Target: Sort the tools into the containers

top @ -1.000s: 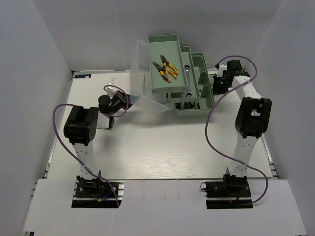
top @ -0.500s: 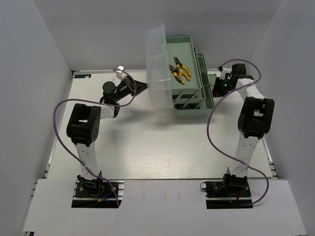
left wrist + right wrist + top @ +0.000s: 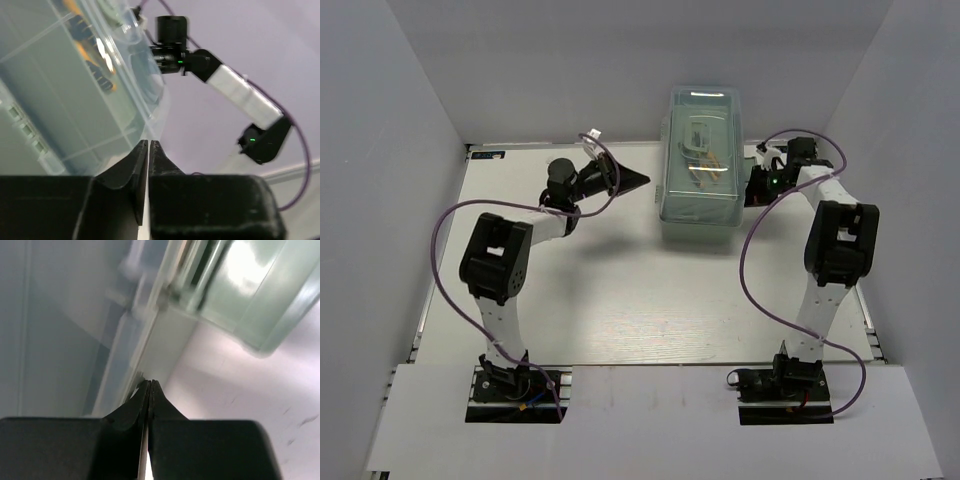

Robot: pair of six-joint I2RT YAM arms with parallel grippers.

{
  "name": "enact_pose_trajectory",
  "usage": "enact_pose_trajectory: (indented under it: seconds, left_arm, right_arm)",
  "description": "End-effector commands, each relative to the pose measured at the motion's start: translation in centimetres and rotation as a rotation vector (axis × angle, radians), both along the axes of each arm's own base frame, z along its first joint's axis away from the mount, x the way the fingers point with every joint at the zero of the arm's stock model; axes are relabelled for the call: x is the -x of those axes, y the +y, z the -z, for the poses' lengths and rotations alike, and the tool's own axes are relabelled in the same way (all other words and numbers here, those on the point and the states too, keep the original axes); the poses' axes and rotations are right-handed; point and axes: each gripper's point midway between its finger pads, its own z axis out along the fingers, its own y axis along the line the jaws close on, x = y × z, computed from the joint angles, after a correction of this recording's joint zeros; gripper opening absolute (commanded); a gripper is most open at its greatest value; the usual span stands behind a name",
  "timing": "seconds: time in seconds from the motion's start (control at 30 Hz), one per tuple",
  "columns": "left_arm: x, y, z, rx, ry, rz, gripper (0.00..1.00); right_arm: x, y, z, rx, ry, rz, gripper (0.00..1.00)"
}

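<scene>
Toolbox: pale green toolbox point(image 3: 700, 222), far side of tabletop point(image 3: 620, 290), right of centre, long axis running near-to-far.
Lid: translucent lid point(image 3: 703, 120) down flat over the box, covering the whole top; a handle outline shows faintly through it.
Pliers: yellow-handled pliers point(image 3: 100, 75) inside the box, seen blurred thru the lid. Other tools can't be made out.
Left gripper: left gripper point(image 3: 640, 181) sits just left of the box, about level w/ its middle, tips pointing right at it, small gap to the box wall in top view. Jaws all but together, only a hairline slit, nothing btwn them. In wrist view the tips point(image 3: 149, 144) sit close to the lid's rounded corner; whether they touch it, can't tell.
Right gripper: right gripper point(image 3: 756, 186) at the box's right side. Jaws closed tight, holding nothing. In wrist view the tips point(image 3: 150, 384) are right at the lid's rim; contact can't be told.
Cables: purple cable point(image 3: 445, 260) loops off left arm, another point(image 3: 748, 270) off right arm.
</scene>
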Motion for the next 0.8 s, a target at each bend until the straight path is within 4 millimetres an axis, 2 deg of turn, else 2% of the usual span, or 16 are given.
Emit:
enact_pose_trajectory:
  seconds: [0.0,0.03,0.07,0.1,0.13,0.17,0.2,0.27,0.3,0.37,0.47,0.5,0.53,0.63,0.67,0.77]
  left_arm:
    - [1.1,2.2,-5.7,-0.041,-0.147,-0.096,0.19]
    - [0.6,2.7,-4.6,-0.103,-0.085,-0.148,0.20]
    - [0.4,3.2,-4.9,-0.169,-0.162,-0.186,0.23]
    - [1.1,3.8,-6.5,-0.197,-0.202,-0.215,0.23]
    - [0.9,4.6,-5.6,-0.254,-0.161,-0.262,0.25]
    - [0.9,5.1,-5.9,-0.289,-0.196,-0.294,0.29]
    - [0.8,5.8,-5.5,-0.316,-0.186,-0.338,0.30]
    - [0.9,6.5,-3.7,-0.391,-0.155,-0.356,0.32]
    - [1.3,6.1,-3.2,-0.409,-0.153,-0.339,0.32]
    - [0.8,5.4,-0.4,-0.443,-0.106,-0.314,0.32]
    - [0.2,4.3,2.1,-0.471,-0.064,-0.266,0.12]
    - [-0.1,3.4,4.3,-0.518,-0.048,-0.246,0.02]
    - [-0.8,2.9,4.1,-0.535,-0.058,-0.247,0.00]
    - [-1.5,1.7,7.1,-0.593,-0.029,-0.210,0.00]
    - [-1.2,0.9,7.7,-0.600,-0.020,-0.190,0.00]
    - [-1.2,-0.8,9.0,-0.598,-0.025,-0.152,0.00]
  right_arm:
    - [0.1,-0.2,-3.6,0.057,-0.125,0.016,0.00]
    - [0.5,-0.7,-2.7,0.091,-0.115,0.036,0.00]
    - [0.6,-1.1,-2.6,0.107,-0.111,0.056,0.00]
    - [0.3,-2.2,-3.0,0.168,-0.130,0.097,0.00]
    - [0.5,-2.6,-2.6,0.188,-0.125,0.110,0.00]
    - [0.7,-3.0,-3.1,0.208,-0.132,0.130,0.00]
    - [0.3,-4.0,-3.5,0.259,-0.166,0.170,0.05]
    - [0.7,-4.5,-4.1,0.283,-0.195,0.191,0.16]
    - [0.5,-4.6,-4.6,0.284,-0.230,0.196,0.26]
    - [0.9,-3.9,-5.8,0.259,-0.278,0.172,0.33]
    - [1.4,-3.2,-6.9,0.243,-0.296,0.137,0.33]
    - [1.6,-3.2,-7.2,0.247,-0.301,0.138,0.31]
    - [1.7,-3.4,-7.2,0.259,-0.302,0.143,0.31]
    - [2.3,-3.7,-7.7,0.283,-0.322,0.147,0.31]
    - [2.5,-3.9,-8.6,0.286,-0.344,0.157,0.31]
    - [3.3,-4.0,-8.6,0.290,-0.353,0.159,0.31]
